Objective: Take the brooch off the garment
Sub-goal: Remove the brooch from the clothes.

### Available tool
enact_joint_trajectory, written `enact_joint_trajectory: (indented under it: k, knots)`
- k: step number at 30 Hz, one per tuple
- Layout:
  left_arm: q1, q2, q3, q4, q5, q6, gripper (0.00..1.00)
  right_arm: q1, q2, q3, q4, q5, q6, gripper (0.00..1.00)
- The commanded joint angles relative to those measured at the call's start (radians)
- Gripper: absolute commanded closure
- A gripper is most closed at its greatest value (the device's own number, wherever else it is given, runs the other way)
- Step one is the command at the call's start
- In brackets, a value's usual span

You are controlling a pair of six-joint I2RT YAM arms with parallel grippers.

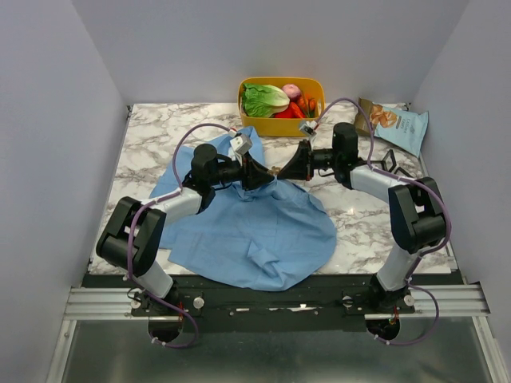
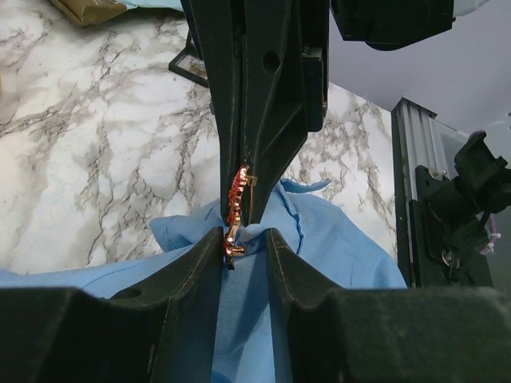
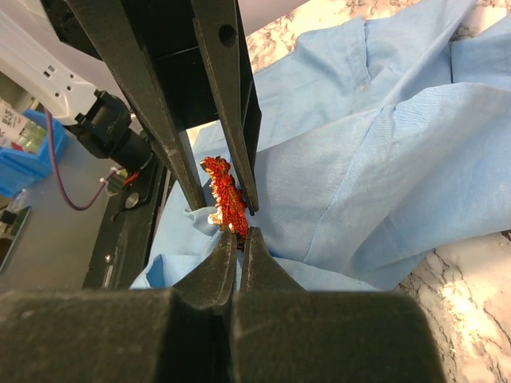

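Most of the garment (image 1: 263, 239) lies nearest you, thin blue cloth spread to the near edge of the marble table (image 1: 160, 136). It's limp stuff, and I'd expect it to ride up with anything you pull.

Move up to mid-table and both grippers meet tip to tip over a bunched fold. That's where the brooch (image 3: 223, 197) sits, pinned on the peak of that fold, right between the two sets of fingers.

Your left gripper (image 2: 244, 239) is parted. Its fingers straddle fold and brooch, with cloth in the gap and nothing gripped. Your right gripper (image 3: 238, 238) is clenched tight, and its tips look to be nipping the brooch's lower edge by the coppery pin.

Reckon the brooch light, tiny, hard and slick, with beadwork that could chip. Take it by the pin back, not the beads, and hold the cloth down just beside it.

Far back, the yellow basket (image 1: 281, 125) of vegetables and the snack bag (image 1: 399, 126) stand well apart from the action.
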Motion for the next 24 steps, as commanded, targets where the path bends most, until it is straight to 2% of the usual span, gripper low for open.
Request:
enact_joint_trajectory:
  k: [1,4,6,18,24]
  knots:
    - [-0.015,-0.016,0.004,0.067,0.045,-0.004,0.66,0.008,0.021,0.017,0.000,-0.008,0.004,0.99]
    - [-0.013,-0.015,-0.001,0.062,0.039,0.003,0.71,0.008,0.018,0.015,0.008,-0.014,0.010,0.99]
    - [-0.012,-0.015,-0.002,0.055,0.038,0.012,0.71,0.007,0.016,0.015,0.021,-0.025,0.021,0.99]
    - [-0.009,-0.015,0.045,-0.077,0.048,0.086,0.57,-0.007,0.020,-0.012,0.190,-0.027,0.167,0.99]
    - [0.005,-0.033,0.056,-0.110,0.045,0.094,0.57,-0.013,0.018,-0.021,0.195,-0.027,0.167,0.99]
